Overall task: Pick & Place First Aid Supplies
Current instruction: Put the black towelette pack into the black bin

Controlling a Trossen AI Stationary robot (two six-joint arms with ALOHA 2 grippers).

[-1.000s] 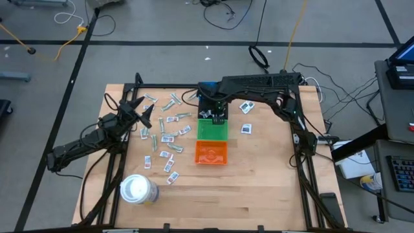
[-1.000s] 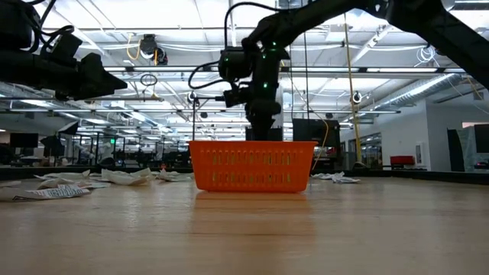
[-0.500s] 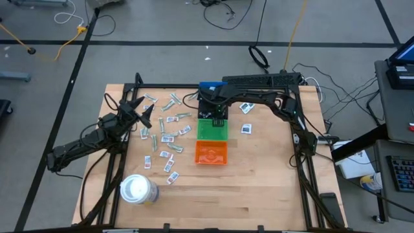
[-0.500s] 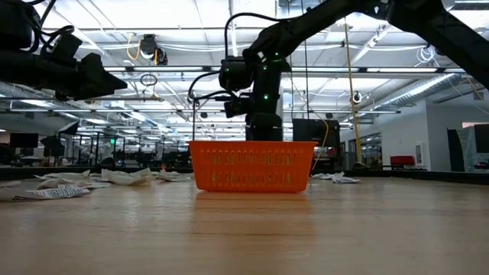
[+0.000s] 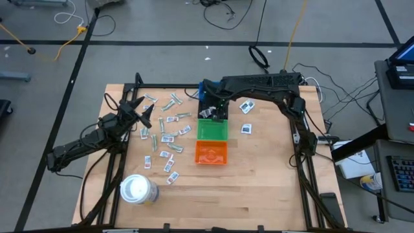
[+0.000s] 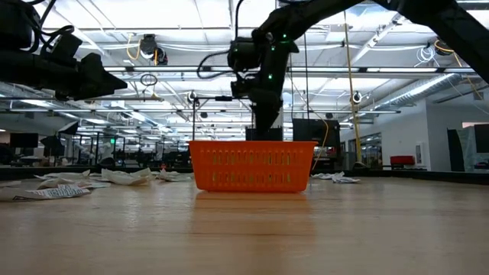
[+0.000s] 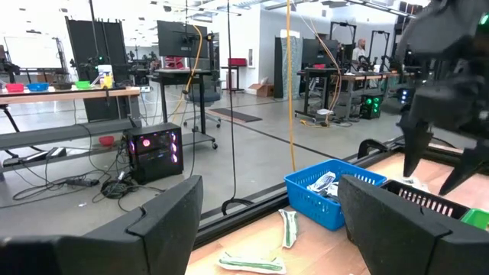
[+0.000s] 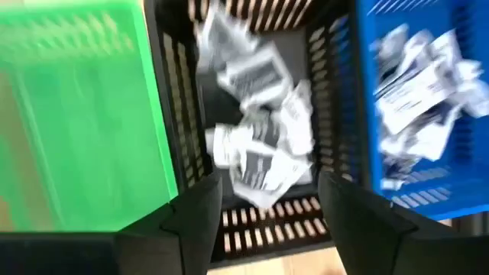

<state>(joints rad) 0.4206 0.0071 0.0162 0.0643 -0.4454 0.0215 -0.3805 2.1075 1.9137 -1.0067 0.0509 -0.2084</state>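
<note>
My right gripper [image 8: 267, 229] hangs open above a black bin [image 8: 174, 107], fingers pointing down, nothing between them. Several white packets with dark print [image 8: 256, 145] lie in the black bin, and more fill the blue bin [image 8: 412, 84] beside it. The green bin [image 5: 212, 131] and orange bin [image 5: 211, 153] stand in the same row, nearer the front. Many first aid supplies [image 5: 167, 126] lie flat on the wood to the left of the bins. My left gripper [image 7: 267, 229] waits open and level at the table's left, above the packets.
A large white tub [image 5: 138, 189] stands near the front left. Two more packets [image 5: 246, 118] lie to the right of the bins. Black frame rails [image 5: 301, 149] run along the table's sides. The wood in front of the orange bin is bare.
My right gripper has risen a little above the bins, edged toward the table's far edge, and its wrist has rolled. The left arm has kept still.
</note>
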